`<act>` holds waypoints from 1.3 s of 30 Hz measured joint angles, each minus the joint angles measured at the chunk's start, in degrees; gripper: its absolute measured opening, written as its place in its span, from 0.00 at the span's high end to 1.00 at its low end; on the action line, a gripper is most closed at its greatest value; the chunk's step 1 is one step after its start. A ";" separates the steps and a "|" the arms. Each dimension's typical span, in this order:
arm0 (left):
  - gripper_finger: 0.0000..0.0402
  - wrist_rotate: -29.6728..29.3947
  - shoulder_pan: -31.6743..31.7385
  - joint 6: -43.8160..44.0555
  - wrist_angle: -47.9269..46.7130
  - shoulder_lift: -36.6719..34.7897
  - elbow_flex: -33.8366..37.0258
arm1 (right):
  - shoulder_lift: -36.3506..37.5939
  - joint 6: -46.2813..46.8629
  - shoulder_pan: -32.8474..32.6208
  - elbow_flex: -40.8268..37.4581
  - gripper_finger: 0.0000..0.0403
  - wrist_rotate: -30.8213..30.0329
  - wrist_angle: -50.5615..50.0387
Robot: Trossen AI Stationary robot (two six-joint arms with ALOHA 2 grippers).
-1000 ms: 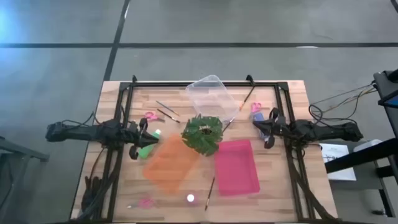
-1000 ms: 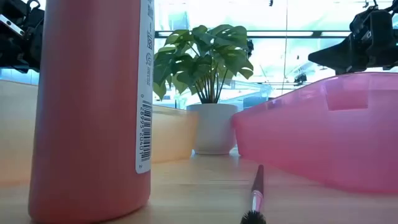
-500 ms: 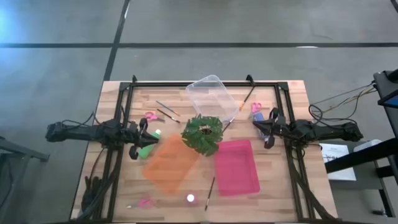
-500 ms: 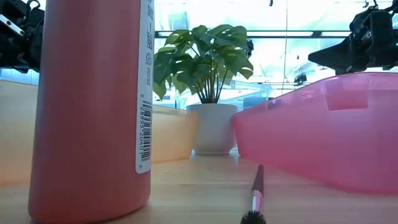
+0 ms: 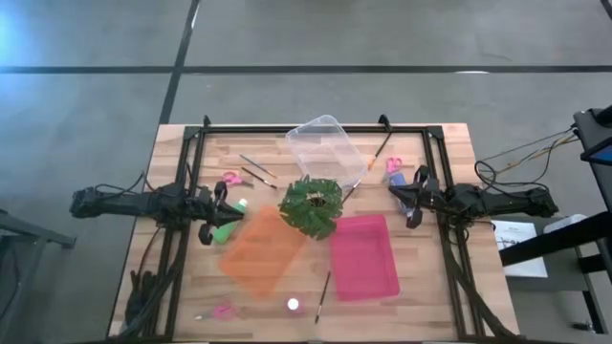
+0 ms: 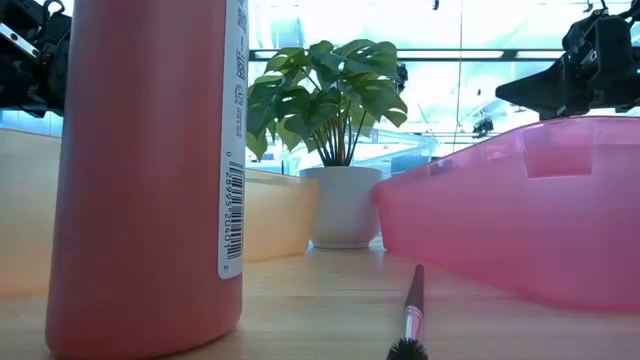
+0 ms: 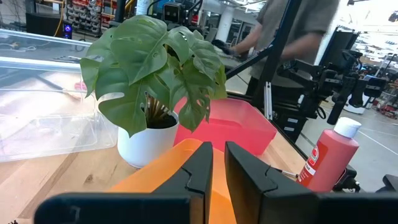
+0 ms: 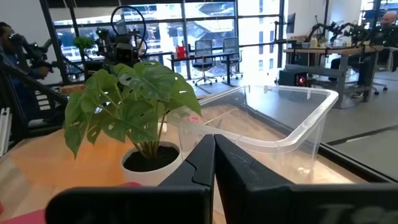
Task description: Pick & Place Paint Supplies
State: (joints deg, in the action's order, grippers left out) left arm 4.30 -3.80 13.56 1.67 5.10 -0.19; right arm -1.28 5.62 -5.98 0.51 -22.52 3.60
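Paint supplies lie scattered over the bench (image 5: 449,143), none of them in a tray. On the left side, the pink scissors (image 5: 230,179) and two thin brushes (image 5: 256,170) rest on the wood near the clear tray (image 5: 325,143). The green bottle (image 5: 228,229) lies against the corner of the orange tray (image 5: 263,250), just beside the left hand (image 5: 218,208). The hand is not touching it.

On the right side, a second pair of pink scissors (image 5: 392,165) and the blue-purple bottle (image 5: 421,177) sit close to the right hand (image 5: 400,198). A long brush (image 5: 378,153) lies along the clear tray's edge. At the near edge, the maroon-pink bottle (image 6: 150,170) stands upright with a dark-handled brush (image 6: 411,315) lying just beside it. That brush lies in front of the pink tray (image 6: 520,210). A small pink item (image 5: 224,311) lies farther left along that edge, too small for me to make out.

The leafy plant (image 5: 311,205) in its white pot stands in the middle, between the three trays.

The left hand hangs above the bench facing the plant, over the orange tray's end. Its fingers (image 7: 199,165) are nearly together with only a slim gap, and nothing is between them. The right hand faces the plant from the other side. Its fingers (image 8: 202,162) are pressed tight together and it holds nothing.

Beyond the bench, a person (image 7: 292,25) stands by some equipment.
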 joint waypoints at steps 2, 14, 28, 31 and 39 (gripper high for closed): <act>0.87 0.02 -0.02 0.00 0.00 0.00 0.00 | 0.00 0.43 0.00 0.00 0.98 0.01 0.00; 0.87 0.00 0.00 0.00 0.00 -0.02 -0.02 | 0.00 -0.04 -0.01 0.00 0.98 0.00 -0.01; 0.87 0.00 -0.02 0.00 0.00 0.00 -0.01 | 0.00 0.40 0.00 0.00 0.98 0.00 0.00; 0.87 0.00 -0.02 0.00 0.00 -0.01 0.00 | 0.00 0.33 0.00 0.00 0.98 0.01 0.00; 0.87 0.01 -0.01 0.00 0.00 -0.01 0.00 | 0.03 0.42 -0.01 0.00 0.98 0.32 2.48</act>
State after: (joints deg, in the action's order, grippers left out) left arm 4.31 -3.80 13.56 1.67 5.09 -0.19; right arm -1.25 6.04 -5.99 0.51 -22.21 6.08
